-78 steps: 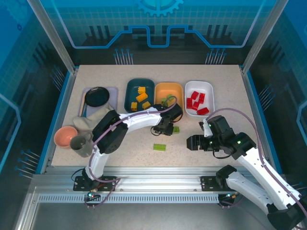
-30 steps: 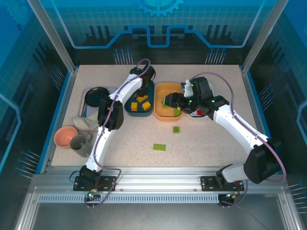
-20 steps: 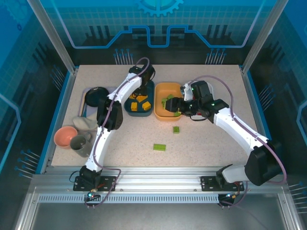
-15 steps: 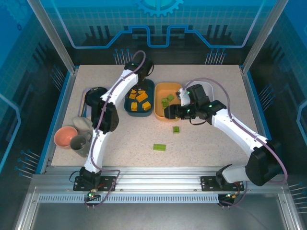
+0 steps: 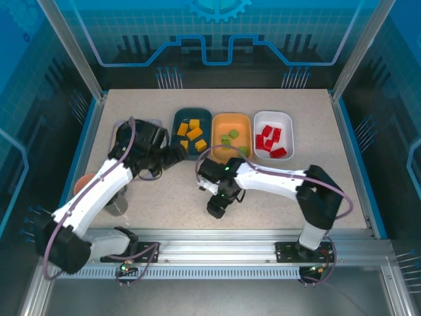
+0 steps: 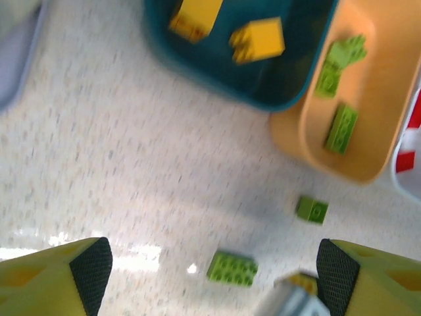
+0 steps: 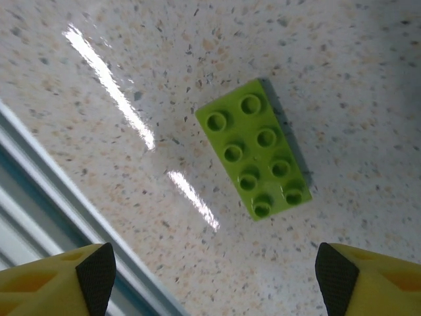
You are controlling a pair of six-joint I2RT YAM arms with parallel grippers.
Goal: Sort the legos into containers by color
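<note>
A: Step in hand, as I'm reading it: right gripper (image 5: 218,205) is going for the long green brick (image 7: 255,158). Brick is lying flat, studs up, on the near half of the table (image 5: 164,197), well apart from the bins. Dest. looks like the orange bin (image 5: 231,116), since green bricks (image 5: 229,137) are sitting in it.

B: Agreed. What's making this pick go well?

A: In the wrist view the brick is lying diagonal to the finger line and off-centre, ahead of the pads. I'm suggesting: shift fwd till it's sitting btwn the pads, then turn the wrist so the pads are closing across the narrow width, square to the long sides. Then lower. Closing on the diagonal is probably risking a spin-out.

B: Fingers?

A: Right fingers (image 7: 95,270) are standing spread wide, w/ nothing btwn them and touching nothing; brick is lying free. Left gripper (image 5: 176,153) is hanging just near of the dark teal bin (image 5: 192,110), fingers spread wide too, carrying nothing.

B: Other pcs?

A: Small green brick (image 6: 312,209) is waiting on the table, just near of the orange bin. Yellow bricks (image 5: 194,133) are sitting in the teal bin, red bricks (image 5: 270,139) in the white bin (image 5: 273,113).
</note>
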